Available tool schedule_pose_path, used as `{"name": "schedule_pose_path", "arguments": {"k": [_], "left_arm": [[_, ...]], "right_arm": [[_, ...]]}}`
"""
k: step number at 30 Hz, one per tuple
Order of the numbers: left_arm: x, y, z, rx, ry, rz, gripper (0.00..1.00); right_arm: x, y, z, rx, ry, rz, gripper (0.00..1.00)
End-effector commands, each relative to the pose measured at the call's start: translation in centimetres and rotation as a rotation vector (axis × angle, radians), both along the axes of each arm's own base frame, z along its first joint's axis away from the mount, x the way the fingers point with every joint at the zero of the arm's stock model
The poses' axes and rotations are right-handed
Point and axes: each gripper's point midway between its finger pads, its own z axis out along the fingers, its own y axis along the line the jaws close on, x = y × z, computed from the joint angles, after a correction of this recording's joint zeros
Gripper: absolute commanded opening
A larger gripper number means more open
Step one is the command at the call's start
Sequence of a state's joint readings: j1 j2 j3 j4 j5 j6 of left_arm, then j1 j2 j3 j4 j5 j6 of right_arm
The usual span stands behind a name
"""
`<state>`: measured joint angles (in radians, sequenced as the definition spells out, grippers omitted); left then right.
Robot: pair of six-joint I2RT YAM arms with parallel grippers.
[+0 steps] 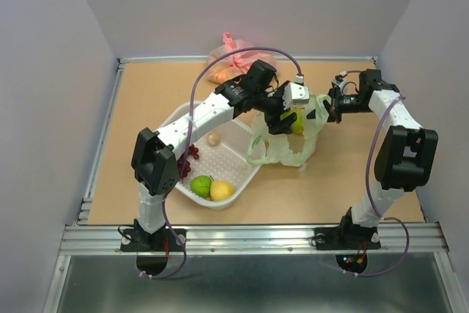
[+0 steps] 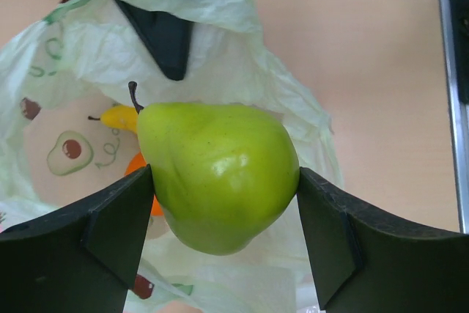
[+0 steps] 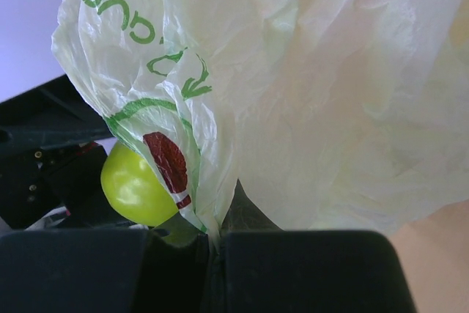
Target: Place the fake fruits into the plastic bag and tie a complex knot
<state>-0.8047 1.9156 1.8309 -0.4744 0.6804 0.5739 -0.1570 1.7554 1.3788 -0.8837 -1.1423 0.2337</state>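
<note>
Slantwise, green pear (image 2: 220, 174) (stem upper-left)

the left arm stretches forward and rightward, the left gripper (image 1: 286, 121) clamping a green pear (image 2: 220, 174) between wide-set fingers, while the right arm bends inward, the right gripper (image 3: 218, 243) pinched tight on the plastic bag (image 3: 315, 93).

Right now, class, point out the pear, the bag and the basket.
pear (image 2: 220, 174), left wrist view, middle of its glossy green body.
bag (image 3: 330, 108), right wrist view, crinkled side wall.
basket (image 1: 231, 155), top view, bare perforated floor.
</note>
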Motion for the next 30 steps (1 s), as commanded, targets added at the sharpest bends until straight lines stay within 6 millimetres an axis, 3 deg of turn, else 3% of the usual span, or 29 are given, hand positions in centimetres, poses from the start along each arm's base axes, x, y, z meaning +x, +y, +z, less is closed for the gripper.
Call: {"name": "schedule_pose_path", "arguments": {"k": [1,5,6,10,15,21,22,23,24,25,26,27,29,30], "left_arm": [[3.1,-0.9,2.5,-0.075,-0.032,0.176,0.47],[7.2,-1.7,3.1,-0.097,-0.071,0.359,0.52],[8.5,-1.4,3.4,-0.102,-0.096,0.425,0.65],[10.3,-2.0,5.0,-0.168,-0.121,0.512,0.85],[11.5,-1.9,6.2,-0.175,-0.16,0.546,0.96],[8.3,-0.9,8.1,-0.207,-0.183,0.425,0.99],[7.3,-0.8,8.7,-0.225,-0.166,0.371,0.99],[6.0,-0.2,10.5,-0.259,-0.158,0.33,0.98],[5.8,1.0,10.5,-0.263,-0.132,0.304,0.97],[4.0,1.3,11.5,-0.294,-0.094,0.215,0.95],[2.8,2.7,12.8,-0.317,-0.082,0.197,0.95],[3.3,4.9,13.0,-0.314,-0.064,0.213,0.94],[1.3,8.1,13.9,-0.333,-0.018,0.164,0.93],[1.3,10.6,13.1,-0.302,0.012,0.162,0.93]], "right_arm": [[0.0,-0.2,1.7,0.011,-0.058,0.01,0.0],[-0.3,-0.1,1.6,0.015,-0.056,0.023,0.0],[-0.3,-0.1,1.6,0.017,-0.055,0.025,0.01],[-0.3,0.0,1.6,0.03,-0.046,0.028,0.01],[0.0,0.0,1.6,0.051,-0.029,0.027,0.0],[0.9,-0.1,1.2,0.064,-0.012,0.024,0.0],[1.0,-0.1,1.2,0.064,-0.012,0.025,0.0],[1.1,-0.1,1.2,0.063,-0.013,0.025,0.01],[1.4,-0.2,1.2,0.059,-0.016,0.024,0.01],[1.5,-0.2,1.0,0.057,-0.014,0.023,0.0],[1.6,-0.2,1.0,0.055,-0.014,0.023,0.01],[1.7,-0.2,1.0,0.054,-0.019,0.024,0.0],[1.7,-0.3,1.0,0.046,-0.024,0.024,0.0],[1.6,-0.3,0.9,0.045,-0.022,0.024,0.0]]}}
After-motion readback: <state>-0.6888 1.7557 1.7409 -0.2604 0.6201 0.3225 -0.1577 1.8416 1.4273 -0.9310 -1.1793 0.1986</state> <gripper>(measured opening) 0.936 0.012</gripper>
